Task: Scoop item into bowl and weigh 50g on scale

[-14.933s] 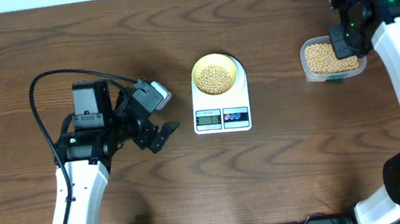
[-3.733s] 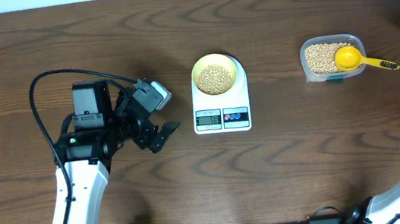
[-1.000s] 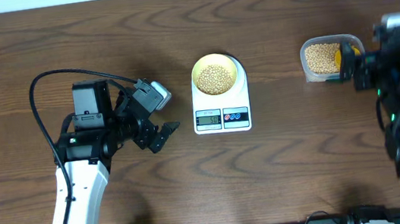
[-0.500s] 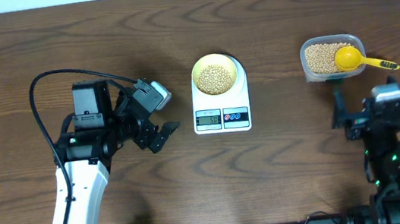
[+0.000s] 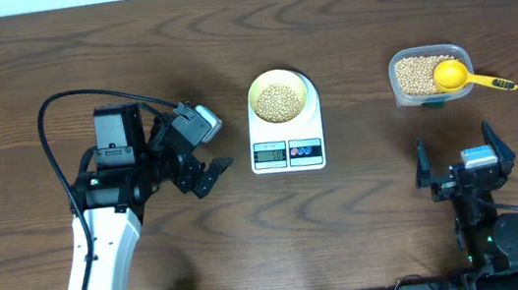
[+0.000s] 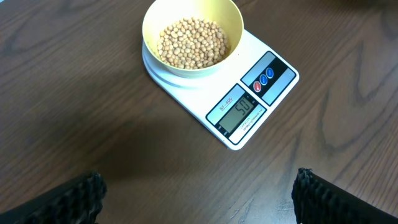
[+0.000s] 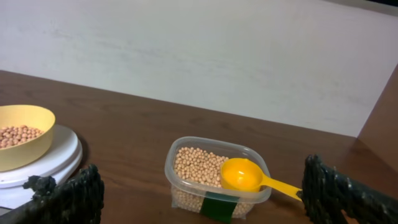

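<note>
The pale yellow-green bowl (image 5: 280,98) holds tan beans (image 6: 191,42) and stands on the white scale (image 5: 286,136), whose display (image 6: 239,108) reads 50. More beans (image 7: 198,163) fill a clear container (image 5: 397,78), and a yellow scoop (image 5: 450,74) rests in it with its handle over the right rim. My left gripper (image 5: 202,177) hangs open to the left of the scale and holds nothing. Near the table's front edge, my right gripper (image 5: 458,152) is open and empty, well back from the container (image 7: 186,180).
A black cable (image 5: 65,99) loops over the table behind the left arm. A pale wall (image 7: 199,56) rises past the table's far edge. Bare wood lies between the scale and the container.
My right arm has drawn back from beside the container toward the table's front edge, uncovering the scoop lying in the container. The left arm, bowl and scale have not moved.
</note>
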Robot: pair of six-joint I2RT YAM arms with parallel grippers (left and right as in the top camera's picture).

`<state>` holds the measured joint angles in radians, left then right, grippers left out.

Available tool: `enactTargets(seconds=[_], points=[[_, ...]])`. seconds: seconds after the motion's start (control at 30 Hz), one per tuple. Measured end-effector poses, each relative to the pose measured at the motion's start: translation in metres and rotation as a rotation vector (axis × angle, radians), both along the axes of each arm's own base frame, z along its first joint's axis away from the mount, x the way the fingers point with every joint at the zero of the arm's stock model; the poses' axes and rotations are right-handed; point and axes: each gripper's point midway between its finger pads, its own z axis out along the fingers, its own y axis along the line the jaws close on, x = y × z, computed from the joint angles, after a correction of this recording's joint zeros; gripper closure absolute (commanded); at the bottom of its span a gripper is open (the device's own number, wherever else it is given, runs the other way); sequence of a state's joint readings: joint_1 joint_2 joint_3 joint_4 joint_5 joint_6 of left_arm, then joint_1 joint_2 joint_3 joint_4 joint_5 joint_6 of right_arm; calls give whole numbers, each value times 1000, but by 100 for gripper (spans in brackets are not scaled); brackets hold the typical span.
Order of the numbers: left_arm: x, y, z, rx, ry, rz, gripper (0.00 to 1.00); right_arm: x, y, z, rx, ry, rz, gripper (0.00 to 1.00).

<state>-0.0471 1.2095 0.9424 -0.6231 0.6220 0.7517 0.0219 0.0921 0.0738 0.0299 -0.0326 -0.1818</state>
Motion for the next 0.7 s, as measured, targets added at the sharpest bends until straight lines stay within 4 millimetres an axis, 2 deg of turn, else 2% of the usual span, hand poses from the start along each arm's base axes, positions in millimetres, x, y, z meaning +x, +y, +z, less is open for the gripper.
enactTargets(seconds=[0.2, 0.3, 0.4, 0.53, 0.7], points=[[0, 0, 0, 0, 0, 0, 2, -1, 0, -15, 0, -10, 0, 1], [0, 0, 0, 0, 0, 0, 2, -2, -1, -12, 7, -22, -1, 1], [0, 0, 0, 0, 0, 0, 2, -2, -2, -18, 36, 2, -6, 1], [0, 0, 0, 0, 0, 0, 2, -2, -2, -39, 94, 90, -10, 1], [0, 0, 0, 0, 0, 0, 2, -2, -4, -39, 92, 91, -20, 1]])
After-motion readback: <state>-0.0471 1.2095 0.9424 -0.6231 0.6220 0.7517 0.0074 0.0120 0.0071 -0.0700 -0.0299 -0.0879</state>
